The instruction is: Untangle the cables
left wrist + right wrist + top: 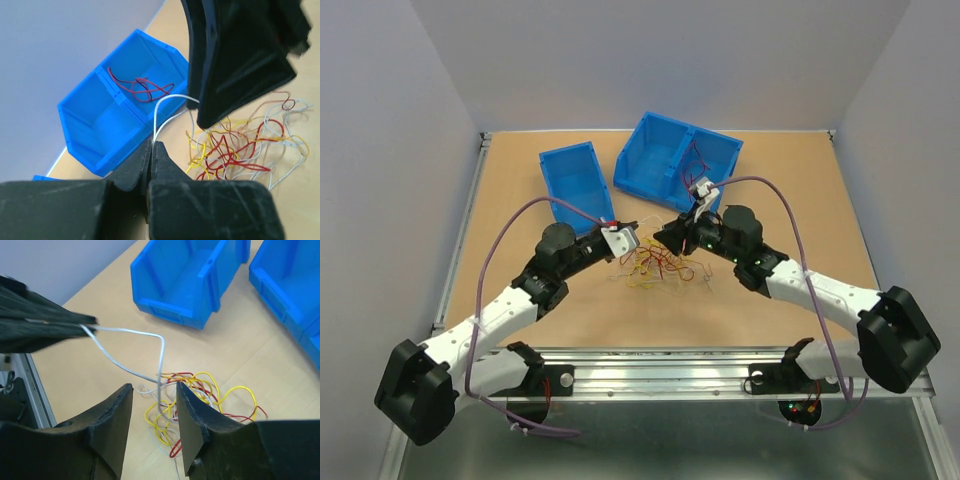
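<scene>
Left gripper (151,148), fingers pinching a white cable (127,331) that rises from the tangle (656,268) on the table (800,200) between both grippers; right gripper (154,407), fingers spread astride it, risks snagging neighbouring loops if it closes low.

Tan wooden table (820,180) fills the centre of the top view; matte, evenly lit, no hard shadows. Pale grey back wall (660,60) runs across the upper frame. Matching left wall (380,150) and right wall (910,120) close in at the frame edges. Aluminium rail (660,362) lines the table's lower edge, with a dull grey plate (660,440) along the bottom of the frame.
</scene>
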Tool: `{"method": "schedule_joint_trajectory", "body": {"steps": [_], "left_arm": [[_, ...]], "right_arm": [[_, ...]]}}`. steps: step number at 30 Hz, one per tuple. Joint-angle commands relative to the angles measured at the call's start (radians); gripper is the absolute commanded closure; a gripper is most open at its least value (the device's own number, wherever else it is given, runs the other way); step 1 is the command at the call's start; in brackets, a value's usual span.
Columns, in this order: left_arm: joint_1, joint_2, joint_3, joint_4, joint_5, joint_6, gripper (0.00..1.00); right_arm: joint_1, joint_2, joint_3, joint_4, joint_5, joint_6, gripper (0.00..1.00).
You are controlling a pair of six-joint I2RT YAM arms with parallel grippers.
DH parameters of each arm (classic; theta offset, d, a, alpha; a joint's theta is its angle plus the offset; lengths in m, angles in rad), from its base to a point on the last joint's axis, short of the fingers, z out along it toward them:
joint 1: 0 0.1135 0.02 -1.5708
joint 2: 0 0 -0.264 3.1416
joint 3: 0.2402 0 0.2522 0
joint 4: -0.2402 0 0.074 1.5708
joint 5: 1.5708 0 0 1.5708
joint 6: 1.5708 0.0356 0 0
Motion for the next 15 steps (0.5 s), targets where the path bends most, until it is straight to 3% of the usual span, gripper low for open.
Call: {"method": "schedule_joint_trajectory", "body": {"steps": [1, 8, 15], "left_arm": [[-0.003, -0.065, 0.056, 0.042, -0.028, -0.052, 1.0], [-0.002, -0.108, 0.071, 0.05, -0.072, -0.073, 1.0], [-0.003, -0.114, 0.322, -0.019, -0.149, -0.144, 1.0]], "right_arm": [[0.011, 0.066, -0.032, 0.075, 0.005, -0.01, 0.54], [0.011, 0.195, -0.014, 0.141, -0.006, -0.008, 0.55], [0.011, 0.312, -0.001, 0.25, -0.017, -0.011, 0.55]]}}
